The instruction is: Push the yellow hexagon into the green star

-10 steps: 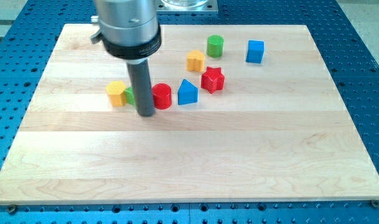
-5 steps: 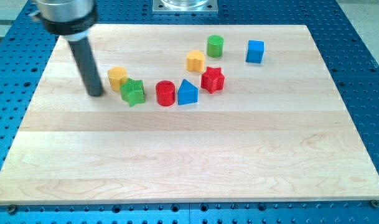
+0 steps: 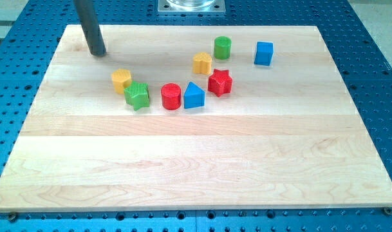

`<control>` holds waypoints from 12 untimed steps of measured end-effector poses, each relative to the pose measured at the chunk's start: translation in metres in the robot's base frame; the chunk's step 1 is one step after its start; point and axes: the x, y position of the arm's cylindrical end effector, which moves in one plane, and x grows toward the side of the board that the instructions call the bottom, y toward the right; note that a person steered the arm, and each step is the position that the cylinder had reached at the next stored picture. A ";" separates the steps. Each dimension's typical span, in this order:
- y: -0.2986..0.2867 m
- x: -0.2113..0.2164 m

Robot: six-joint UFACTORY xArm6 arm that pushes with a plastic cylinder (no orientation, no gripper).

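The yellow hexagon (image 3: 121, 80) lies left of the board's middle, touching the upper-left side of the green star (image 3: 137, 95). My tip (image 3: 97, 53) rests on the board near its top left corner, up and to the left of the yellow hexagon and clear of all blocks. The rod runs up out of the view's top.
A red cylinder (image 3: 171, 96), a blue triangular block (image 3: 194, 96) and a red star (image 3: 219, 82) stand in a row right of the green star. A second yellow block (image 3: 203, 63), a green cylinder (image 3: 223, 48) and a blue cube (image 3: 264, 53) lie further up-right on the wooden board (image 3: 196, 167).
My tip has moved from between the green star and red cylinder, round to the left of the hexagon, then up to the top left. The blocks have not moved in the last half second.
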 end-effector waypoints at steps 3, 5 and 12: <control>0.048 0.075; 0.054 0.103; 0.085 0.041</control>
